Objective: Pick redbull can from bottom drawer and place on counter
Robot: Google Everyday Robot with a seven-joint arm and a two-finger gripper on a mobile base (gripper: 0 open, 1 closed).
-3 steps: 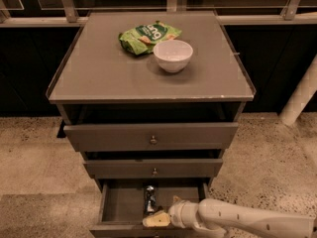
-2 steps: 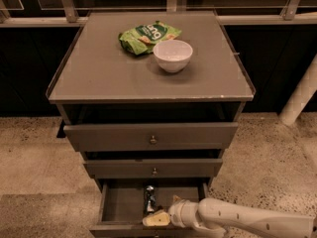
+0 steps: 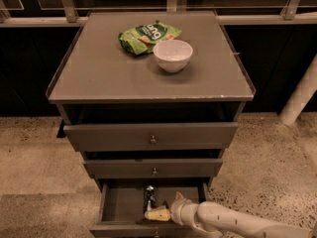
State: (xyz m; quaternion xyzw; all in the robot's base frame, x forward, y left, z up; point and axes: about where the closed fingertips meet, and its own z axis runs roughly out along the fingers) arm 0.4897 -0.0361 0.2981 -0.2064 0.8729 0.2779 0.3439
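Observation:
The redbull can [image 3: 149, 194] lies on its side in the pulled-out bottom drawer [image 3: 124, 205], near its middle. It is slim, silver and dark. My gripper [image 3: 167, 206] reaches into the drawer from the lower right, just right of the can. Its pale fingers are apart; one fingertip [image 3: 156, 214] lies low in front of the can and the other points up behind. It holds nothing. The counter [image 3: 109, 73] is the flat grey top of the cabinet above.
A white bowl [image 3: 172, 55] and a green snack bag [image 3: 147, 35] sit at the back of the counter. The top drawer [image 3: 151, 135] and the middle drawer [image 3: 153, 167] stick out slightly above the bottom one. A white post [image 3: 299, 95] stands at the right.

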